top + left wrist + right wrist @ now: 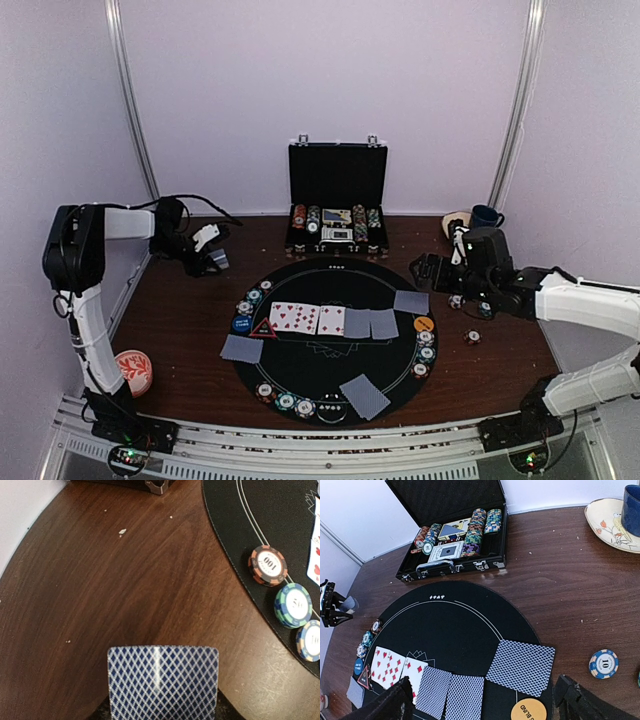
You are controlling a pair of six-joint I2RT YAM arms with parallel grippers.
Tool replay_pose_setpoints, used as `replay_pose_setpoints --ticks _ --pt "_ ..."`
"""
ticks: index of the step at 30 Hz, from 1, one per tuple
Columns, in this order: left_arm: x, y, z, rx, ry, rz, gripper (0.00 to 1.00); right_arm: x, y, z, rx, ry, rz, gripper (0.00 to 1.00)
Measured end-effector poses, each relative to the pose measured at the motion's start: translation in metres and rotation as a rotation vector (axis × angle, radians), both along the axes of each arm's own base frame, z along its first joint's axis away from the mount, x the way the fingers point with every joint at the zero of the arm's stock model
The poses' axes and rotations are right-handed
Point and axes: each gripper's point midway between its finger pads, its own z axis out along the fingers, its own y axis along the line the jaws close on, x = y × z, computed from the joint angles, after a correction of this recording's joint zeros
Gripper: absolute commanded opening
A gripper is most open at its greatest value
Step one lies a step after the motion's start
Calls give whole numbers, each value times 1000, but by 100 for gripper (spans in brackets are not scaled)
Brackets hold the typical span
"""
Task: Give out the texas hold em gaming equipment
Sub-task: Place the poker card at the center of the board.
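Left arm had a card, right arm was empty-handed over the felt

From overhead the left gripper (205, 250) just looked parked off the black mat (330, 375), over the wooden table (180, 320). Its own wrist cam showed it pinching a blue-backed playing card (163, 682), with a 100 chip (268, 565) on the mat's edge nearby. The right gripper (485, 681) hung with its fingers spread wide, gripping nothing, above a face-down card (521, 667) next to the orange button disc (528, 710). A blue 10 chip (603, 663) lay off the mat.
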Motion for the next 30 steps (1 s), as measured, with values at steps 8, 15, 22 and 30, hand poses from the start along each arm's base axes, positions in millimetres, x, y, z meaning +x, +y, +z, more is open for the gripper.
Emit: replay_pose_setpoints --ticks 8,15,22,30 --pt "13 -28 -27 25 44 -75 18 1 0 0 2 -11 -2 100" --pt "5 -42 -37 39 74 -119 57 0 -1 -3 -1 -8 -3 100" --pt "6 -38 -37 66 63 -130 96 0 -1 -4 -1 -8 -3 100" --pt "7 -37 -38 71 60 -133 98 -1 -2 -1 7 -19 -3 100"
